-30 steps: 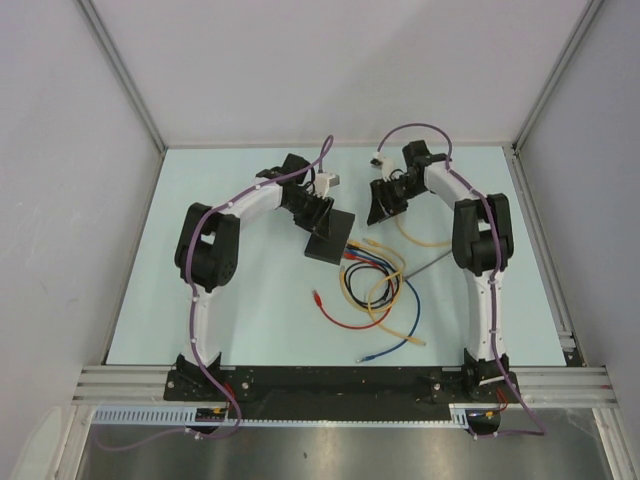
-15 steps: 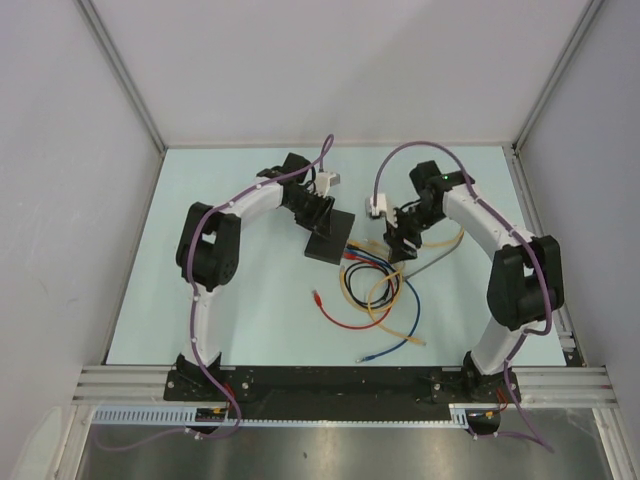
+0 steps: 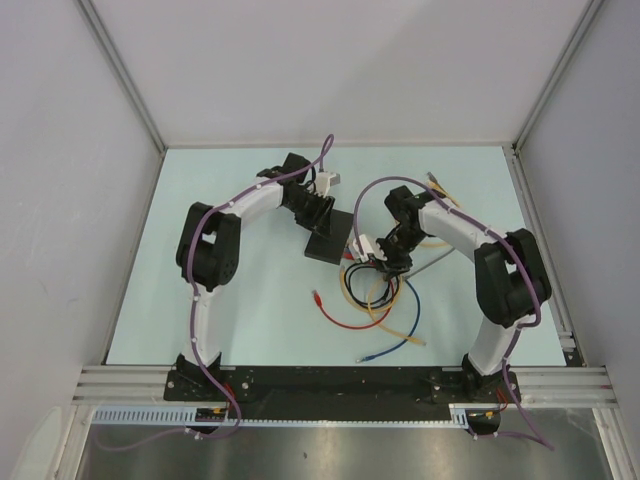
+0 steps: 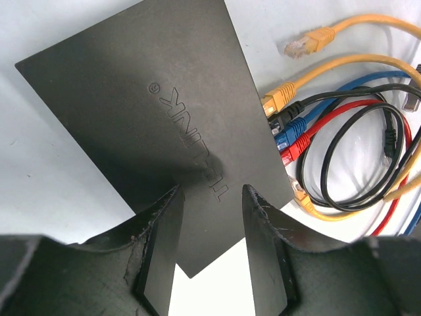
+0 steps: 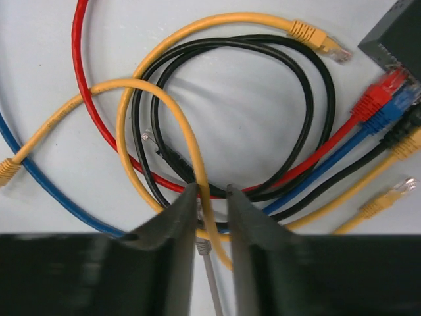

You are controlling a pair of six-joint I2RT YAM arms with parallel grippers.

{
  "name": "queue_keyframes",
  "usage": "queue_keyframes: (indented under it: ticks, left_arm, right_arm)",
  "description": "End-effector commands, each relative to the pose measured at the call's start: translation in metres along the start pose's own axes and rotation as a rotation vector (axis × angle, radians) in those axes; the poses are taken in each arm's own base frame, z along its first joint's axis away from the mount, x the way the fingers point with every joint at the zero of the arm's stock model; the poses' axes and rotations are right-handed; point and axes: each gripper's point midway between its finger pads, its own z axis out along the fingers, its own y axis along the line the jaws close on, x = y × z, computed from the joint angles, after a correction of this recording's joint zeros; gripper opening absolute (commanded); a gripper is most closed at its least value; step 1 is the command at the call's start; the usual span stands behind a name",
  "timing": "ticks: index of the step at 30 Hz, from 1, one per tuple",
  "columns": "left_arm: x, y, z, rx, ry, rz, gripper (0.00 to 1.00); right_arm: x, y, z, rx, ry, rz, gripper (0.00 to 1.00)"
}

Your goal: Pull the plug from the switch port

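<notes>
Sitting plugged in switch (image 4: pixel 151 125): yellow, black, blue, red plugs (image 4: pixel 293 130).

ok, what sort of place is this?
Likely a lab robot test cell: a pale tabletop boxed in by white panel walls, two white-and-black robot arms bolted at its edge, and a small flat matte-black network switch with coloured patch cables plugged in.
</notes>
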Motion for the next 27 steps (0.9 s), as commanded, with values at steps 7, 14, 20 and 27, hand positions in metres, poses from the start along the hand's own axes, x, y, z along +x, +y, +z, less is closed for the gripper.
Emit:
queue_keyframes:
  ticks: [7, 14, 20, 27]
  left_arm:
    - [0.024, 0.010, 0.013, -0.039, 0.074, -0.021, 0.49]
    - [0.022, 0.010, 0.016, -0.030, 0.075, -0.030, 0.49]
    - [0.021, 0.010, 0.017, -0.029, 0.074, -0.033, 0.49]
    - [0.022, 0.011, 0.015, -0.031, 0.072, -0.034, 0.49]
  right_arm:
    - [-0.045, -0.062, -0.046, 0.308, -0.195, 0.052, 0.05]
    - [-0.072, -0.116, -0.117, 0.586, -0.451, 0.389, 0.00]
    - [-0.080, -0.144, -0.165, 0.759, -0.598, 0.518, 0.00]
    - [-0.067, -0.149, -0.192, 0.880, -0.580, 0.548, 0.00]
